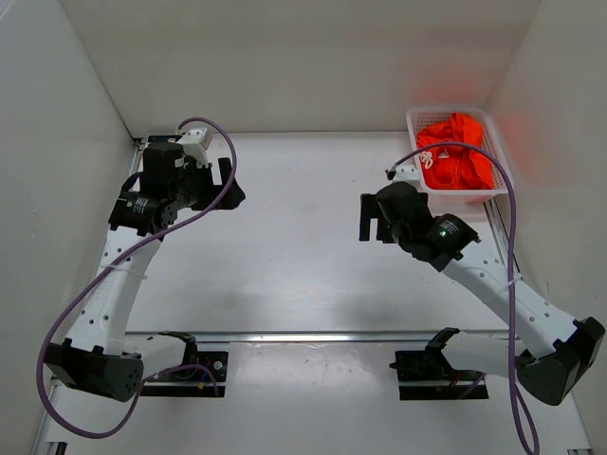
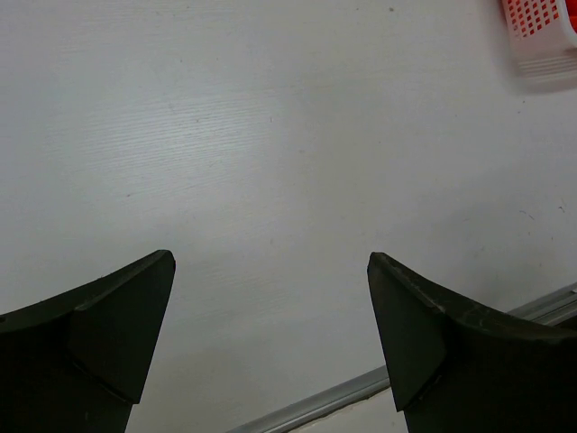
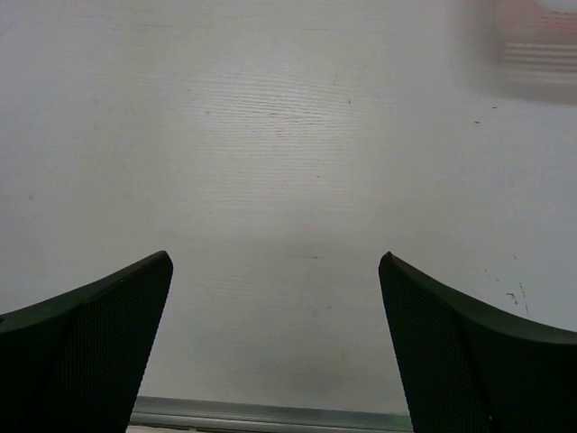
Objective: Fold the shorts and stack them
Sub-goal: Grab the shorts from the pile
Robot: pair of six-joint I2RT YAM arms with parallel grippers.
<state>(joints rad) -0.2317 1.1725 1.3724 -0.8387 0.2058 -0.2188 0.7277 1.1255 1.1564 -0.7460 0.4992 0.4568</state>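
The orange-red shorts (image 1: 457,152) lie crumpled in a white mesh basket (image 1: 413,121) at the back right corner of the table. My left gripper (image 1: 228,182) hovers at the back left, open and empty, its black fingers (image 2: 108,325) spread wide over bare table. My right gripper (image 1: 368,218) hovers right of centre, in front and to the left of the basket, open and empty, its fingers (image 3: 99,334) spread wide. The basket's corner (image 2: 541,32) shows at the top right of the left wrist view, and as a blur (image 3: 527,50) in the right wrist view.
White walls enclose the table on the left, back and right. A metal rail (image 1: 303,336) runs across the near part of the table, just behind the arm bases. Purple cables loop from both arms.
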